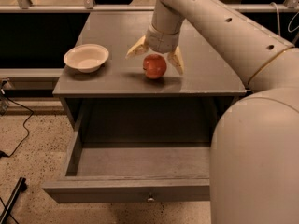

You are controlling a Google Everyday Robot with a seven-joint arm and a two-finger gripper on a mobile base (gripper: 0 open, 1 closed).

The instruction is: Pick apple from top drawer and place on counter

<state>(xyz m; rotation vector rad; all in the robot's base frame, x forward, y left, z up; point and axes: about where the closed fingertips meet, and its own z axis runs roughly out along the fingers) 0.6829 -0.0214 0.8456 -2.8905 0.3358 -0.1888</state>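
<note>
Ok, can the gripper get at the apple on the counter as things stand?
Probably yes. The gripper hangs open right over the apple, one finger on either side, with nothing between them. The bowl sits well apart on the counter.

You work in dim, warm light from overhead. The gripper (154, 62) over the apple (154, 67) shadows the counter (212, 71) softly.
</note>
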